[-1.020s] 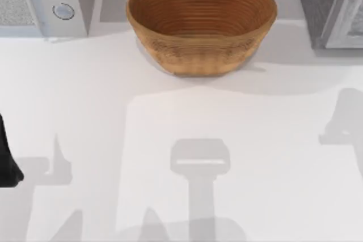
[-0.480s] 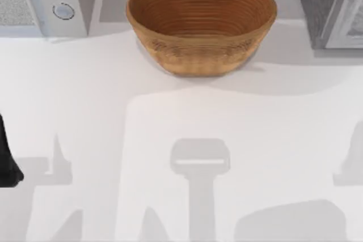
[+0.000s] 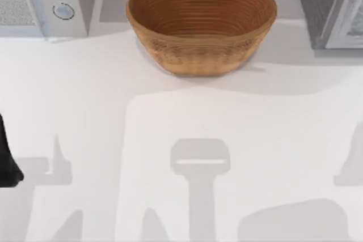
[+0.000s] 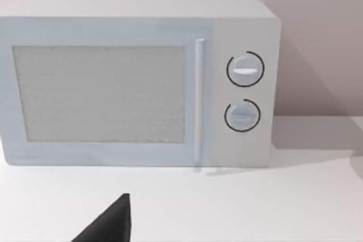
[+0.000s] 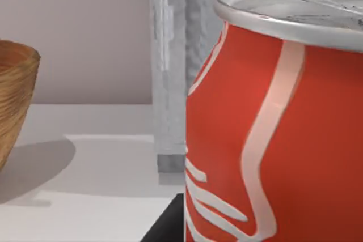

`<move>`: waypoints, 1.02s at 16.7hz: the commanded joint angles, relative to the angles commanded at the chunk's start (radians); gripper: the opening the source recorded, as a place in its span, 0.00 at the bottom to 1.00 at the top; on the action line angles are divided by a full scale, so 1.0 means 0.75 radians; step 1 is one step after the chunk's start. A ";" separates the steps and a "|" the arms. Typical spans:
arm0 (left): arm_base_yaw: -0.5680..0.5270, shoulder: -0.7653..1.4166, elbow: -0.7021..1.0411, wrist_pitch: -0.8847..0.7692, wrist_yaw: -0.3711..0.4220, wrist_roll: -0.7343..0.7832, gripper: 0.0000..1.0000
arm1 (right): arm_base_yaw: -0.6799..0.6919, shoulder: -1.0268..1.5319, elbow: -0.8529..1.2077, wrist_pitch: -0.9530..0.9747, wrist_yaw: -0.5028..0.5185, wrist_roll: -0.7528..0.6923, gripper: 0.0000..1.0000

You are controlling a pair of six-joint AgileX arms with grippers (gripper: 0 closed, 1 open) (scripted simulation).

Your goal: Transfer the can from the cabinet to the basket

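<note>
The red can [image 5: 283, 140] with white script and a silver top stands upright, very close in the right wrist view. My right gripper [image 5: 266, 225] is shut on the can, and one dark finger [image 5: 165, 229] shows at its base. The grey cabinet [image 5: 170, 83] stands behind the can, and in the top view the cabinet [image 3: 326, 4] is at the back right. The brown woven basket [image 3: 201, 24] sits at the back middle of the table, its rim [image 5: 14, 100] off to one side of the can. My left arm [image 3: 7, 160] is parked at the left edge.
A white microwave [image 3: 39, 1] with two round knobs stands at the back left, and my left gripper [image 4: 108, 228] faces it [image 4: 136, 83]. Arm shadows fall across the white tabletop [image 3: 181, 111] at the front and right.
The right arm's shadow at the table's right edge has slid toward the front, and a broad shadow has appeared at the front right. Basket and left arm have not moved.
</note>
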 joint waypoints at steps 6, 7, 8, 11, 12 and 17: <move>0.000 0.000 0.000 0.000 0.000 0.000 1.00 | 0.139 0.374 0.281 0.109 0.149 0.002 0.00; 0.000 0.000 0.000 0.000 0.000 0.000 1.00 | 0.176 0.481 0.359 0.141 0.187 0.003 0.00; 0.000 0.000 0.000 0.000 0.000 0.000 1.00 | 0.216 0.597 0.443 0.177 0.227 0.004 0.00; 0.000 0.000 0.000 0.000 0.000 0.000 1.00 | 0.348 0.990 0.726 0.301 0.360 0.008 0.00; 0.000 0.000 0.000 0.000 0.000 0.000 1.00 | 0.395 1.131 0.827 0.346 0.407 0.010 0.00; 0.000 0.000 0.000 0.000 0.000 0.000 1.00 | 0.624 1.840 1.327 0.568 0.641 0.018 0.00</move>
